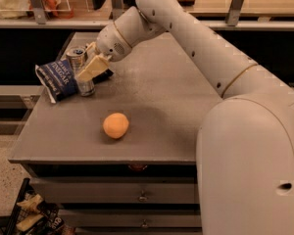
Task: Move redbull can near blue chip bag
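The far left corner of the desk [186,131] is crowded. The blue chip bag [55,80] lies flat there, and the redbull can [80,58] stands upright at the bag's right edge. The pincer [85,65] sits right at the can, blocking it from the front and right. The arm [196,43] slants from that corner over the back of the desk to the right side, closing off any approach from behind or from the right. An orange ball [115,125] sits alone near the front, well apart from the can, with bare desk between them. The middle and the right front of the desk lie open. A shelf rail [264,24] runs just behind the far edge.
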